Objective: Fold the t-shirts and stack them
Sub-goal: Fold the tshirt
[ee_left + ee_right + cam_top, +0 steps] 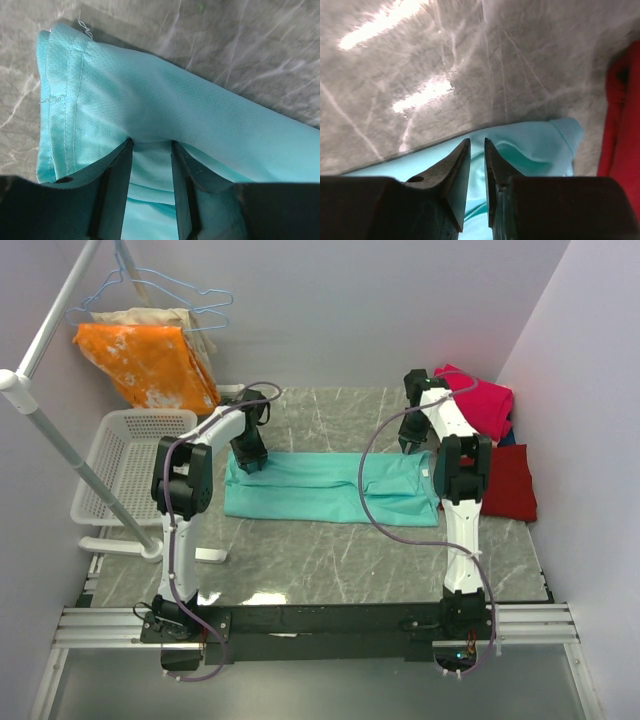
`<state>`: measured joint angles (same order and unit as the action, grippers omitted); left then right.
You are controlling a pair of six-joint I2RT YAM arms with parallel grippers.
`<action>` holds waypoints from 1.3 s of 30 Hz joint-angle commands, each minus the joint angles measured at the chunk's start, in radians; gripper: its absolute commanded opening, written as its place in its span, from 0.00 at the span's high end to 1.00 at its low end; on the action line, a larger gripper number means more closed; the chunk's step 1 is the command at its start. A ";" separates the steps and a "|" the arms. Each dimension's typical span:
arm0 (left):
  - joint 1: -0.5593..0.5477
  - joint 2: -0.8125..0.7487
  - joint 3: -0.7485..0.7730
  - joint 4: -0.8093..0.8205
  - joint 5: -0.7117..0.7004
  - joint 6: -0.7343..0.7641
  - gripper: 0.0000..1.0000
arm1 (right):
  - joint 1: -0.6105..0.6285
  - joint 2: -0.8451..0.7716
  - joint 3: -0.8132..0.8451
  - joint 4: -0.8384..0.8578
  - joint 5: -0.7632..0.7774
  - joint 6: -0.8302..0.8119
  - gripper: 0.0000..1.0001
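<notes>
Teal cotton t-shirt (300,490) lies folded long across the bench centre. Top view: dark red t-shirt (512,490) and magenta-pink t-shirt (482,402) at the right edge. Left gripper (150,144) is part open on the teal's left end, right gripper (477,142) clamps its right end. Left wrist only: double-stitched hem (62,100).

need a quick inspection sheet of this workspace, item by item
surface: grey marbled table, no spills seen
job's things: teal t-shirt spread across the middle, partly folded; magenta-pink t-shirt and dark red t-shirt lie at the right edge
clutter: white basket at the left
end effectors: left end effector is part open on one end of the teal t-shirt, right end effector pinches the other
cables: purple cables loop off both arms; the right one crosses the teal t-shirt
surroundings: orange blotched cloth and beige cloth hang from a rack, far left
</notes>
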<state>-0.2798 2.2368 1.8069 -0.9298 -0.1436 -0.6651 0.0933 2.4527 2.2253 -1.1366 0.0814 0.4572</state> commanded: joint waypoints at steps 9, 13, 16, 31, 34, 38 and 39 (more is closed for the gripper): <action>0.007 0.012 0.012 0.046 0.024 0.071 0.58 | 0.006 -0.402 -0.335 0.209 -0.023 -0.038 0.75; -0.004 -0.008 -0.001 0.060 -0.013 0.090 0.57 | 0.014 -0.452 -0.349 0.184 -0.017 -0.048 0.74; -0.009 -0.028 -0.017 0.072 -0.033 0.096 0.56 | 0.022 -0.446 -0.345 0.147 -0.020 -0.055 0.74; -0.021 -0.039 -0.027 0.063 -0.045 0.098 0.56 | 0.039 -0.431 -0.515 0.135 -0.017 -0.057 0.65; -0.021 -0.040 -0.029 0.066 -0.042 0.098 0.56 | 0.045 -0.432 -0.573 0.173 -0.037 -0.058 0.65; -0.021 -0.034 -0.026 0.066 -0.039 0.099 0.56 | 0.049 -0.420 -0.596 0.208 -0.049 -0.055 0.66; -0.021 -0.031 -0.024 0.065 -0.036 0.099 0.56 | 0.051 -0.417 -0.596 0.215 -0.048 -0.055 0.66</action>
<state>-0.2962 2.2311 1.7969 -0.8810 -0.1703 -0.5835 0.1314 2.0266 1.6329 -0.9794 0.0441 0.4099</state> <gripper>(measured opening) 0.439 0.345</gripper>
